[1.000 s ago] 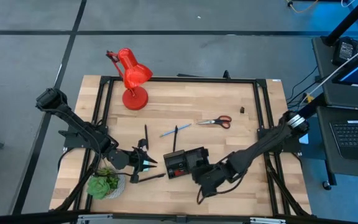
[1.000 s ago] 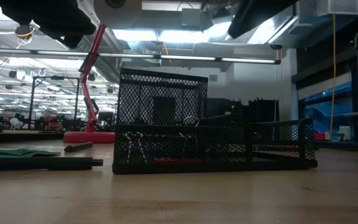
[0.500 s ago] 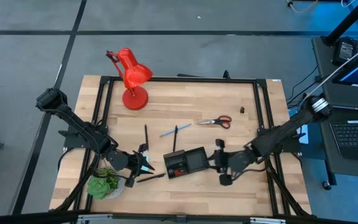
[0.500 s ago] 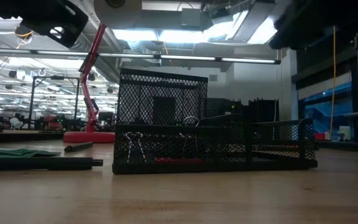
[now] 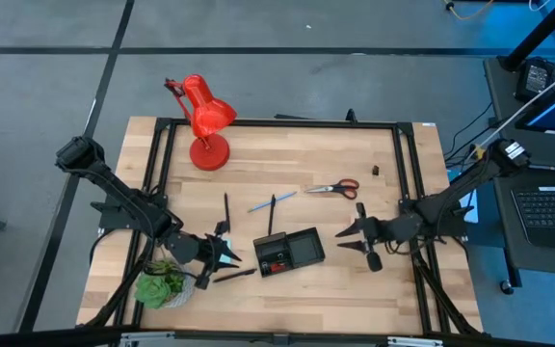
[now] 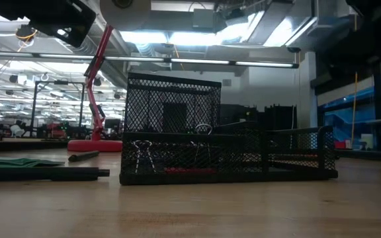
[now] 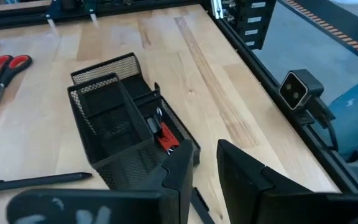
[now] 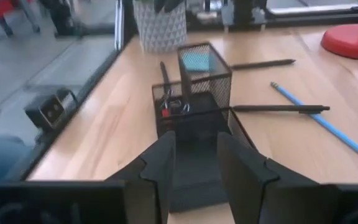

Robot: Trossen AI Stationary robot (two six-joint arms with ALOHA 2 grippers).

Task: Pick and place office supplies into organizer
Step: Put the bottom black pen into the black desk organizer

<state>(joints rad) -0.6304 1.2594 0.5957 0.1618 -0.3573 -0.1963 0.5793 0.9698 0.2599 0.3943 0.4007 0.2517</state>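
We see the organizer (image 5: 291,252) sitting near the table's front edge between our two arms, a spot both can reach. Clips and a small red piece (image 7: 166,138) already lie in its low compartment. Our right gripper (image 5: 356,236) hangs just beside the organizer's right end with its fingers spread and nothing between them, which suits an arm that has nothing to carry at present. Our left gripper (image 5: 222,253) hovers low on the other side, close to a black pen (image 5: 231,276) lying on the wood; its fingers stand a little apart and look empty, though the overhead view is too cluttered there for us to be sure. Farther back, the scissors (image 5: 334,188), the blue pencil (image 5: 259,204) and two more black pens (image 5: 226,207) wait loose on the table.
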